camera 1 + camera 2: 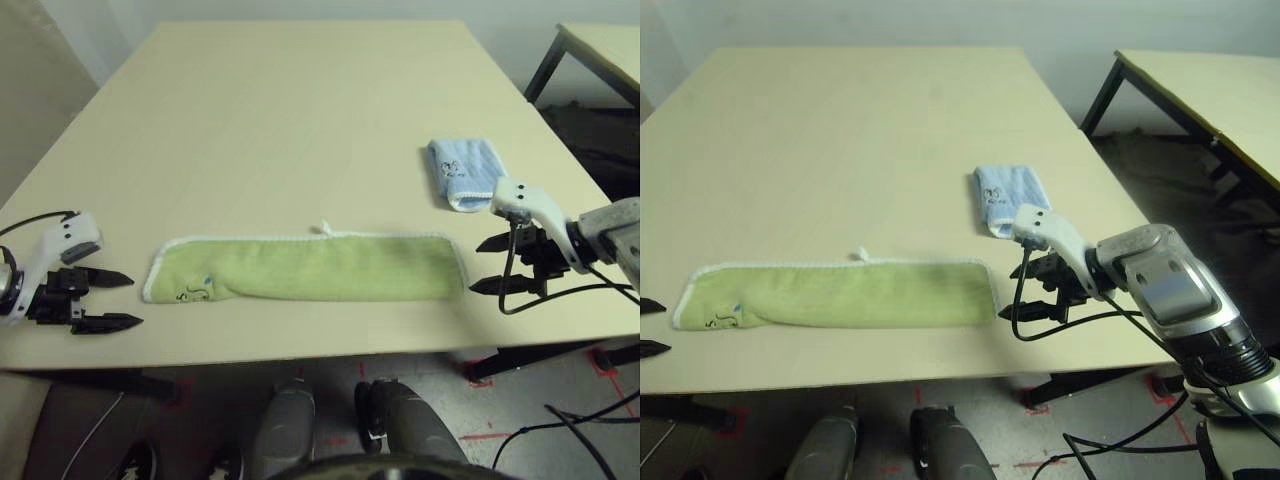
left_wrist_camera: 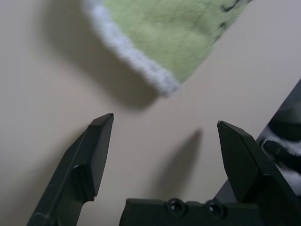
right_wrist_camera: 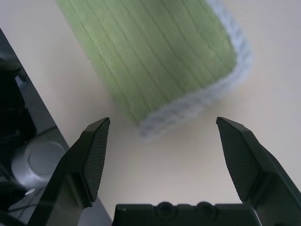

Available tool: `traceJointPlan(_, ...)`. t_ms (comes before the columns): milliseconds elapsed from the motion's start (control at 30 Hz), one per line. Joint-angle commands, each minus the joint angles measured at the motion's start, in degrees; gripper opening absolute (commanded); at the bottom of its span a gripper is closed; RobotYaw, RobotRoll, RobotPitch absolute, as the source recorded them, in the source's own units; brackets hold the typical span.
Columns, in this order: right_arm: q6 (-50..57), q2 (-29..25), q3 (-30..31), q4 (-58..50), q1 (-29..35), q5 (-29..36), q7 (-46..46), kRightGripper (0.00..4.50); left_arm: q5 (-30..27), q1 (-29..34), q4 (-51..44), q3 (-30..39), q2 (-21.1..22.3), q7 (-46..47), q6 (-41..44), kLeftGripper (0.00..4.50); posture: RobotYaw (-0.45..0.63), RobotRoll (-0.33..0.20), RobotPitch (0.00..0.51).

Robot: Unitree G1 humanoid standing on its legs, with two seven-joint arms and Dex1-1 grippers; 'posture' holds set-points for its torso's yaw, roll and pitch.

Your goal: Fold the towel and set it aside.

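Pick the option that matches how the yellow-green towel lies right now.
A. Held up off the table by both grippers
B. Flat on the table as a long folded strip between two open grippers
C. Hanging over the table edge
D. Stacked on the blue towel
B: the yellow-green towel lies flat as a long strip, with the left gripper and right gripper open just off its two ends.

Right forearm (image 1: 1175,290): brushed silver cylindrical casing, white angular wrist housing, looped black cable. Right gripper (image 1: 505,264) and left gripper (image 1: 108,300): two black tapered fingers each, ribbed pads, screw heads on the base bar.
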Motion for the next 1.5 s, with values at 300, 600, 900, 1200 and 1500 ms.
traceJointPlan(300, 0.1, -0.1, -0.1, -2.0, 1.8, 2.3, -4.2, 4.50, -0.2, -0.6, -3.2, -0.8, -5.6, 7.6, 2.7, 2.52, 0.11, 0.000, 0.126)
traceJointPlan(600, -1.0, -0.3, 0.0, -1.2, 1.1, 2.3, -4.8, 4.50, 0.5, -2.0, -1.1, -1.3, -3.8, 5.9, 1.3, 0.04, 0.11, 0.000, 0.125)
traceJointPlan(900, -3.5, 0.2, 1.0, 1.2, -0.1, 1.4, -4.8, 4.50, 3.2, -5.1, 4.4, -2.9, 1.3, 1.0, -2.5, 0.04, 0.12, 0.000, 0.124)
traceJointPlan(1200, 3.4, 2.0, -2.8, 1.4, 0.7, 6.8, -5.7, 4.50, 4.1, -8.1, 9.9, -1.8, 1.8, 0.4, -7.8, 2.18, 0.11, 0.000, 0.125)
traceJointPlan(1500, 15.3, 0.2, -4.3, 8.7, -3.2, 14.7, -3.1, 4.50, -5.4, -13.3, 23.4, 6.7, 4.3, -10.7, -21.2, 4.46, 0.12, 0.000, 0.118)
